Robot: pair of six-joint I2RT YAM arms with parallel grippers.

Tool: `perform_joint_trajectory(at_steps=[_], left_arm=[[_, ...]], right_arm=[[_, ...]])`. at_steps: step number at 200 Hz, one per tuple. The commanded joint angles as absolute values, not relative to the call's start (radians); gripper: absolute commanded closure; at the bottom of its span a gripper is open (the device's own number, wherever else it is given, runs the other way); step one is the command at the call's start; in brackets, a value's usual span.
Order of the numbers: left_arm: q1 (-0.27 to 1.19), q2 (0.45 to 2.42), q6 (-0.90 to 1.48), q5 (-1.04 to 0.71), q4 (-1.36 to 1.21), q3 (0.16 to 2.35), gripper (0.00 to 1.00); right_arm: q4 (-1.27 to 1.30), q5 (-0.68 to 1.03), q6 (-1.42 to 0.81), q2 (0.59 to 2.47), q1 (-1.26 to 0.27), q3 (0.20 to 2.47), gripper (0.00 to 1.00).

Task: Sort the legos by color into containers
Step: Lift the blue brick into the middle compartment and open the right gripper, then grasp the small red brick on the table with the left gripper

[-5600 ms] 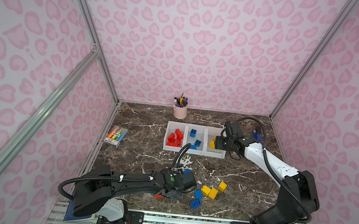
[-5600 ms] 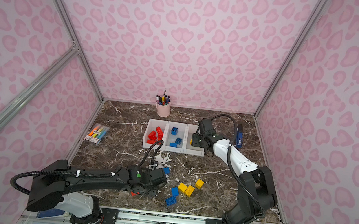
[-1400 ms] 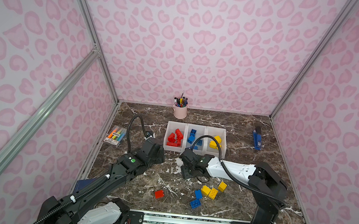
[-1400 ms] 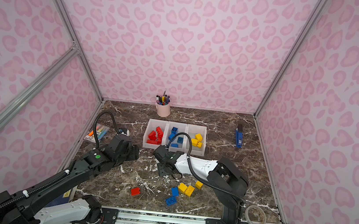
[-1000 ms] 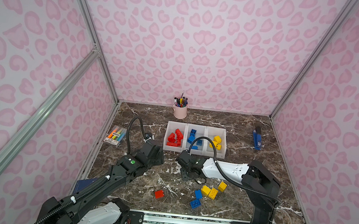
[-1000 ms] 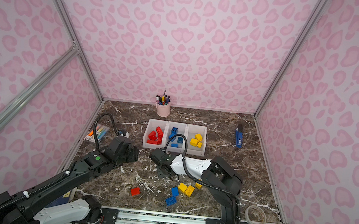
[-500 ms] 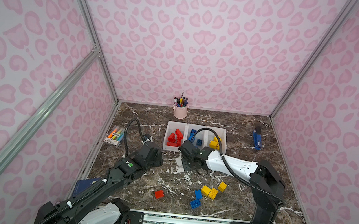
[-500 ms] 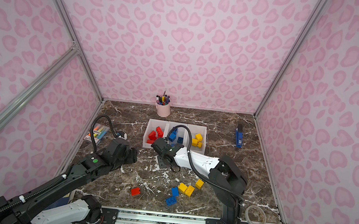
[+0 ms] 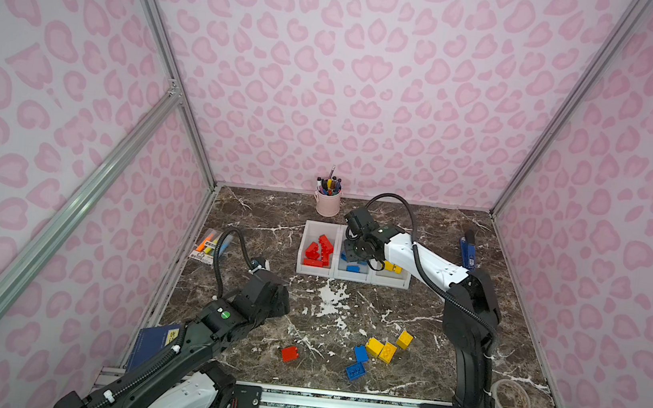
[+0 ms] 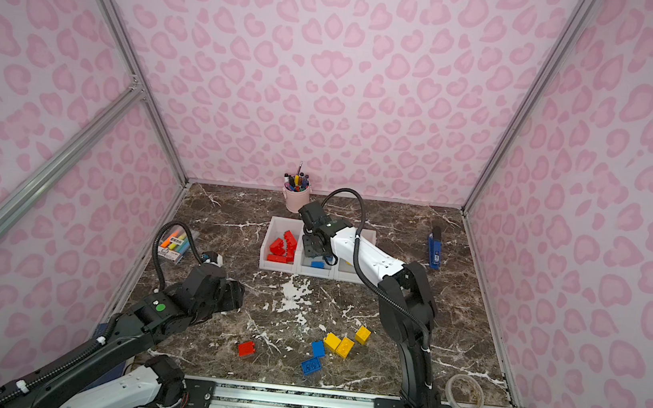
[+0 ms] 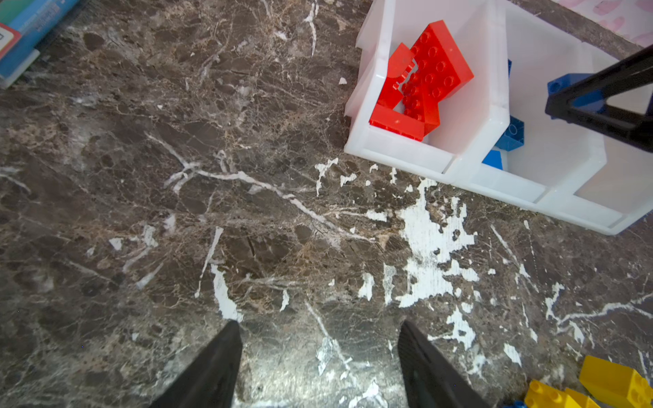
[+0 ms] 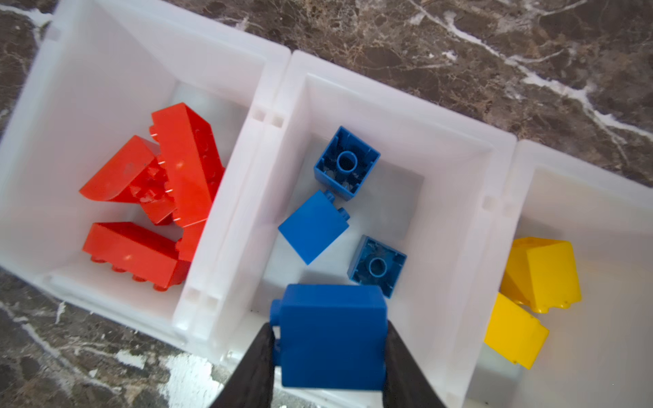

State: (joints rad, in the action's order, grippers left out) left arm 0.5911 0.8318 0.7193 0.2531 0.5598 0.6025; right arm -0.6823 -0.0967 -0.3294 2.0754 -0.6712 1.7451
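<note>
The containers (image 9: 311,271) are three white bins joined in a row at mid table. Red legos (image 12: 169,176) fill the left bin, three blue ones (image 12: 312,226) lie in the middle bin, and yellow ones (image 12: 540,272) in the right bin. My right gripper (image 12: 328,328) hangs over the middle bin's front part, shut on a blue brick (image 12: 332,353). In a top view the right gripper (image 9: 354,254) sits above that bin. My left gripper (image 11: 319,339) is open over bare table, left of and in front of the bins. Loose legos lie near the front: a red one (image 9: 289,353), two blue (image 9: 355,370) and three yellow (image 9: 387,352).
A pink pen cup (image 9: 327,205) stands behind the bins. A highlighter pack (image 9: 211,246) lies at the left edge and a blue stapler (image 9: 467,252) at the right. A blue book (image 9: 154,340) sits at front left, a tape roll (image 9: 510,397) at front right.
My right gripper has carried the blue brick from the table in front of the bins to above the middle bin. The left arm has risen and moved aside, its gripper opening.
</note>
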Motion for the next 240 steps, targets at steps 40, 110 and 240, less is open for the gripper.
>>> perform_joint_trajectory(at_steps=[40,110,240], left_arm=[[0.607,0.779,0.785,0.235,0.616,0.554,0.28],[0.692,0.815,0.831,0.226,0.665,0.554,0.28],[1.010,1.038,1.082,0.210,0.667,0.515,0.26]], right_arm=[[-0.695,-0.075,-0.322,2.071,-0.661,1.731,0.38],[-0.671,-0.063,-0.333,2.001,-0.660,1.676,0.35],[-0.580,-0.060,-0.368,1.811,-0.660,1.432,0.34]])
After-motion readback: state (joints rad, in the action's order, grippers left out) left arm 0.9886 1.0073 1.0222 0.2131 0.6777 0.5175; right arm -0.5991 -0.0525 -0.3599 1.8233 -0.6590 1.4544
